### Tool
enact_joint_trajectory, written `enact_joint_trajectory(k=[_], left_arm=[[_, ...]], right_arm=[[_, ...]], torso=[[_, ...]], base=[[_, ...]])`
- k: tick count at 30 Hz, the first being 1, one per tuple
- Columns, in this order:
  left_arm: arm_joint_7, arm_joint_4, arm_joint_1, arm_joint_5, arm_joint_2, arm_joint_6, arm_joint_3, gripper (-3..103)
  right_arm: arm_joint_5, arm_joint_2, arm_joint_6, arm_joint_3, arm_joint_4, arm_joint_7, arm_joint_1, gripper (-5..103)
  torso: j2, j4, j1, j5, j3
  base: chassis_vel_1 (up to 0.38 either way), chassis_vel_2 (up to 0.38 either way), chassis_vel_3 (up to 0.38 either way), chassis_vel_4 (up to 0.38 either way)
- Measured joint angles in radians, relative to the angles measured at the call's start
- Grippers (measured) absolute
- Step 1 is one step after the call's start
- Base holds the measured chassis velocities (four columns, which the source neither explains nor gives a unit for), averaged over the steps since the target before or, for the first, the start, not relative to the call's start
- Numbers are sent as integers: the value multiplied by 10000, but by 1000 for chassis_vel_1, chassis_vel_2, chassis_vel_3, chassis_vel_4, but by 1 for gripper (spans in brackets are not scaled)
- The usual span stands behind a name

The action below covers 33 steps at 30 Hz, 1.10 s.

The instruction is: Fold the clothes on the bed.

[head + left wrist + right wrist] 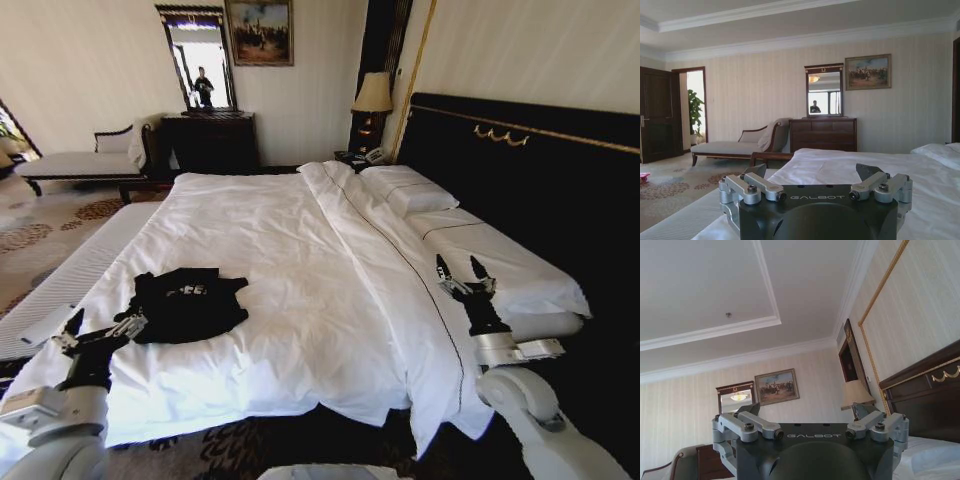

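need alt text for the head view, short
A crumpled black T-shirt lies on a large white bed, near its left edge. The robot's left hand hovers open just beside the shirt, and its right hand is raised open over the bed's right side.

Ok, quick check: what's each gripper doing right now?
Left gripper: open, holding nothing, just beside the black T-shirt.
Right gripper: open, holding nothing, raised over the bed near the headboard side.

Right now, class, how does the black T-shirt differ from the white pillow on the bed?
The black short-sleeved T-shirt is dark and crumpled; the white rectangular pillow is pale and smooth. The T-shirt lies near the foot, by the left gripper; the pillow sits against the dark headboard. Both rest on the white bed.
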Motion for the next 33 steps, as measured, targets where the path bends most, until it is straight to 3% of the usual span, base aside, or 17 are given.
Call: enact_joint_trajectory(k=[33], left_arm=[[25,-127,91,208,-161,-39,124,100]], right_arm=[[-117,179,33,18,74,9,-62,100]], torso=[[0,1,0,-1,0]], base=[[68,63,-67,-63]])
